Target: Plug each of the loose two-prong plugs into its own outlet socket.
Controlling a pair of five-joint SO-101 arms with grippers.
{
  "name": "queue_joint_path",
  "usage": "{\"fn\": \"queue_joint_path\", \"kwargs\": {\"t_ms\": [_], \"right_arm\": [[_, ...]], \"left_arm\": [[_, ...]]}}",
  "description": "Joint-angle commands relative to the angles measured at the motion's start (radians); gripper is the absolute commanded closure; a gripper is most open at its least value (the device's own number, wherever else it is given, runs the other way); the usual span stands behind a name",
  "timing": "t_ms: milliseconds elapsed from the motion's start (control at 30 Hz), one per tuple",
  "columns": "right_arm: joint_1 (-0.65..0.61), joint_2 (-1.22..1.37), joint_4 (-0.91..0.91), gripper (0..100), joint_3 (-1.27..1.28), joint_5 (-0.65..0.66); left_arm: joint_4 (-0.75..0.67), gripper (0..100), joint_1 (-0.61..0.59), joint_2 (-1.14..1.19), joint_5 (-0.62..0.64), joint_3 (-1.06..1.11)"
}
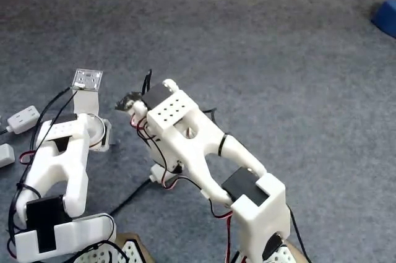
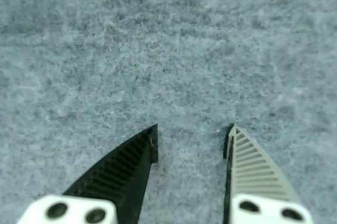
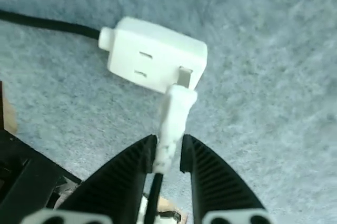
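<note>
My right gripper (image 3: 168, 142) is shut on a white two-prong plug (image 3: 174, 110), whose black cord (image 3: 152, 197) runs back between the fingers. The plug's metal prongs (image 3: 184, 76) meet the top face of a white outlet block (image 3: 152, 55) lying on the grey carpet; how deep they sit is hidden. A free pair of slots shows on the block's top face. My left gripper (image 2: 192, 134) is open above bare carpet with nothing between its fingers. In the high view the left arm (image 1: 62, 164) stands at the left and the right arm (image 1: 198, 145) stretches toward the middle.
A second white outlet block (image 1: 23, 119) lies at the far left, and another white piece (image 1: 4, 155) sits just below it. A black cord (image 3: 47, 23) leads away from the block by the right gripper. A blue object (image 1: 387, 18) sits at the far right edge.
</note>
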Motion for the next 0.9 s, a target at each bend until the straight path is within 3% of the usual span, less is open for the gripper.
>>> {"fn": "queue_joint_path", "kwargs": {"t_ms": [0, 433, 533, 867], "right_arm": [[-0.004, -0.015, -0.004, 91.0, -0.065, 0.005], [-0.004, -0.013, -0.004, 91.2, -0.062, 0.005], [-0.004, -0.012, -0.022, 99.1, -0.061, 0.005], [-0.002, 0.004, -0.015, 99.1, -0.065, 0.041]], "left_arm": [[-0.023, 79, 0.019, -0.018, 0.005, 0.002], [-0.023, 79, 0.019, -0.018, 0.005, 0.002], [-0.023, 79, 0.019, -0.018, 0.005, 0.002], [-0.023, 79, 0.019, -0.018, 0.005, 0.004]]}}
